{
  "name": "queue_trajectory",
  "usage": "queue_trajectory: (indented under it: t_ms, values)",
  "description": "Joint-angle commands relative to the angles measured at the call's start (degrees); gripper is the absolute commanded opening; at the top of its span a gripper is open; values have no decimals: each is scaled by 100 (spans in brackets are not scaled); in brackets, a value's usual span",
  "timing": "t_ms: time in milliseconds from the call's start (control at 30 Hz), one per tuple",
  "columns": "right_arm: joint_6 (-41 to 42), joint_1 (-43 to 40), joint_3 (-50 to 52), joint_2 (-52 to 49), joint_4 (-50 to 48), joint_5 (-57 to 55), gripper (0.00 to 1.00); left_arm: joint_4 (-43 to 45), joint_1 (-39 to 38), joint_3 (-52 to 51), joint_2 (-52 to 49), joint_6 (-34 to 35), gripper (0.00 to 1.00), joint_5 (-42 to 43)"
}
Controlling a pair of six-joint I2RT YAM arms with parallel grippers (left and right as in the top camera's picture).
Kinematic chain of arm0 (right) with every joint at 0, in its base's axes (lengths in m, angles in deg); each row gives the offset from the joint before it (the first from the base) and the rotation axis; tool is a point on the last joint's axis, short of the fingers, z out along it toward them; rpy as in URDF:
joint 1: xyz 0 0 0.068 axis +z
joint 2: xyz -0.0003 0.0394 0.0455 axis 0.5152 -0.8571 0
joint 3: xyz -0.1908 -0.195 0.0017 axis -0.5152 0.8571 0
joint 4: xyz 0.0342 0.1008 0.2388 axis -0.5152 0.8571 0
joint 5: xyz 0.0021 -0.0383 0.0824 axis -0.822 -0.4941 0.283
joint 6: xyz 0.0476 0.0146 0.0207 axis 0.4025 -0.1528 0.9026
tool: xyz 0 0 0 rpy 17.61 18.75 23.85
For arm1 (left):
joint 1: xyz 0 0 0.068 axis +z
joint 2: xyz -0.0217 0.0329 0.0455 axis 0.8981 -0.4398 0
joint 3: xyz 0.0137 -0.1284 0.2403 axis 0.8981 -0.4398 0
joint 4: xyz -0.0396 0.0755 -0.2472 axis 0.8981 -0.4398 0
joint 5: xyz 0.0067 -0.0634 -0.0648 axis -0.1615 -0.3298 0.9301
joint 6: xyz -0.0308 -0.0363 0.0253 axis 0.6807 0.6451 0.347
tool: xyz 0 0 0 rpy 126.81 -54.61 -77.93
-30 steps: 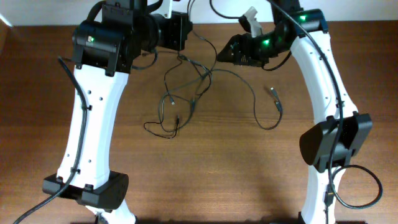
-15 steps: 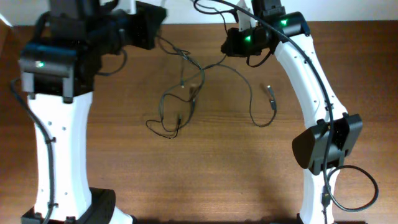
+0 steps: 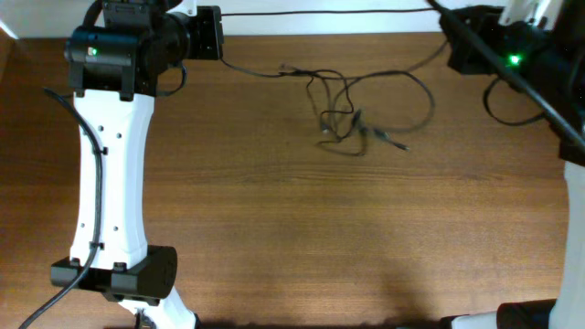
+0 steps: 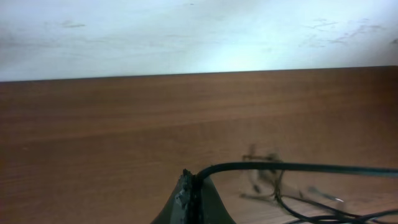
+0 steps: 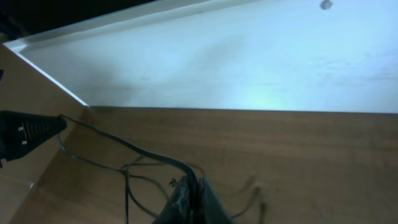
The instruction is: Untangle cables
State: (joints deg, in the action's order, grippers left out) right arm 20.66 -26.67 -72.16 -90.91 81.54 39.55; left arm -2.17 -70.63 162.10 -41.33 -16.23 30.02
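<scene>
Left end effector (image 4: 188, 182) clamped on the cables (image 3: 352, 114), right end effector (image 5: 187, 184) likewise, cables strung between them

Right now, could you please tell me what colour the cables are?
Black; the cables show best in the overhead view.

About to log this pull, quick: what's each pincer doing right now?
Left pincer: closed, gripping a cable.
Right pincer: closed, also gripping a cable.
</scene>
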Motion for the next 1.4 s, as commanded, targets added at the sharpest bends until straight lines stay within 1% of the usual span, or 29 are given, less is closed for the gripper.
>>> queue_trajectory:
  t_ms: [0,100,233,367,400,533,567,600,700,767,800,867,933,1067,1100,1167,1200,1267,1333,1367]
  values:
    - [33,-546,-37,212,131,-393,4,-26,219,46,-59,-50,0,-1421]
    - [35,-809,-37,190,350,-452,4,-26,219,46,-59,-50,0,-1873]
    - [37,-1025,-35,177,686,-1202,4,4,219,46,-59,-48,0,-2485]
    - [33,-1117,-35,164,879,-1316,4,42,214,46,-59,-48,0,-2481]
    - [33,-1115,-35,149,905,-1279,4,42,205,46,-59,-48,0,-2337]
    - [28,-1110,-31,-17,988,-887,4,166,186,48,-57,-55,0,-1248]
    - [4,-1110,-31,-87,1010,-737,4,260,186,55,-35,-57,0,-876]
    - [-85,-1113,-31,-155,1027,-527,4,376,186,68,-7,-162,0,-326]
    - [-278,-1110,-31,-356,1075,-52,4,807,186,164,107,-481,0,1895]
    - [-463,-1110,-31,-507,1093,420,4,1322,186,238,201,-590,0,3871]
    - [-581,-1110,-31,-573,1102,664,4,1670,184,254,240,-588,0,4695]
    - [-780,-1110,-31,-664,1121,1110,4,2315,184,256,302,-573,0,5622]
    - [-988,-1110,-31,-717,1134,1486,4,2728,186,256,341,-446,0,5657]
    - [-1032,-999,-31,-723,1132,1759,4,3488,157,256,341,177,0,5547]
    - [-1032,-905,-31,-726,1132,1759,4,3602,118,256,341,286,0,5381]
    - [-1032,-623,-31,-754,1115,1755,4,3569,11,256,341,621,0,4588]
    - [-1032,-505,-31,-776,1095,1753,5,3517,-28,256,341,682,0,4350]
    - [-1029,-205,-31,-835,1010,1753,11,3399,-120,256,341,680,0,4048]
    - [-1025,79,-31,-925,885,1753,19,3178,-245,256,341,680,0,3661]
    - [-1023,245,-31,-979,791,1753,30,3060,-297,256,341,680,0,3473]
